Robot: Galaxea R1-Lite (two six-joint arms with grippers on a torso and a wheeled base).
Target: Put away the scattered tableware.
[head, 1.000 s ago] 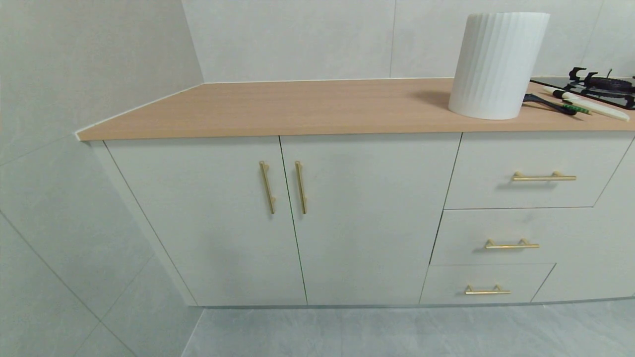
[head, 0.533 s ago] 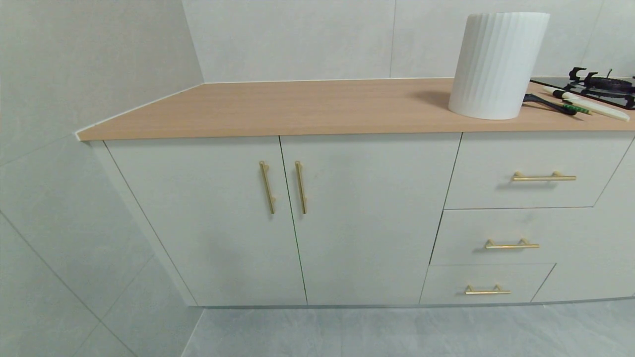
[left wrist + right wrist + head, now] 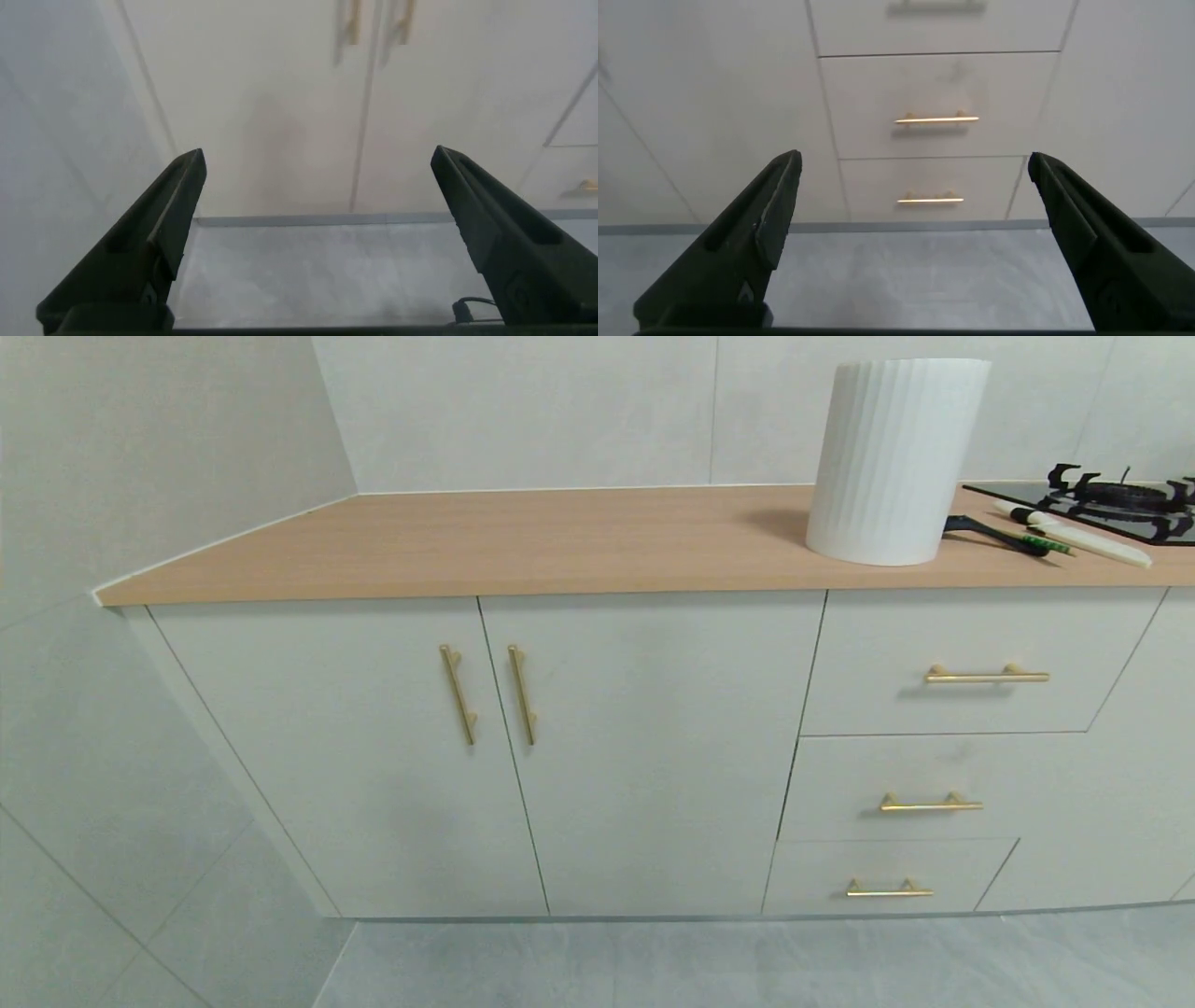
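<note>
Kitchen cabinet run with a wooden countertop (image 3: 523, 537) crossing the upper half of the head view. At the upper right of the frame a tall white ribbed container (image 3: 892, 462) stands upright on the countertop. Just to its right the scattered tableware lies flat on the wood: a black utensil (image 3: 990, 534) whose end is hidden behind the container, a thin green-handled utensil (image 3: 1044, 543) beside it, and a long white utensil (image 3: 1083, 537) nearest the right edge (what kind each piece is cannot be made out). Behind them, at the far right edge, is a stove (image 3: 1111, 504) with black pan supports. Below the countertop, centre-left, two cabinet doors meet, each with an upright gold handle (image 3: 457, 695) (image 3: 523, 695). At the right is a stack of three drawers, each with a horizontal gold bar: the top drawer handle (image 3: 987, 677), the middle drawer handle (image 3: 931, 805) and the bottom drawer handle (image 3: 889, 891). A grey tiled floor (image 3: 747, 961) fills the lower edge. The left gripper (image 3: 316, 163) hangs low before the cabinet doors, well apart from the tableware, its jaws spread wide with floor showing between them. The right gripper (image 3: 913, 166) faces the lower drawers, its jaws likewise spread wide.
</note>
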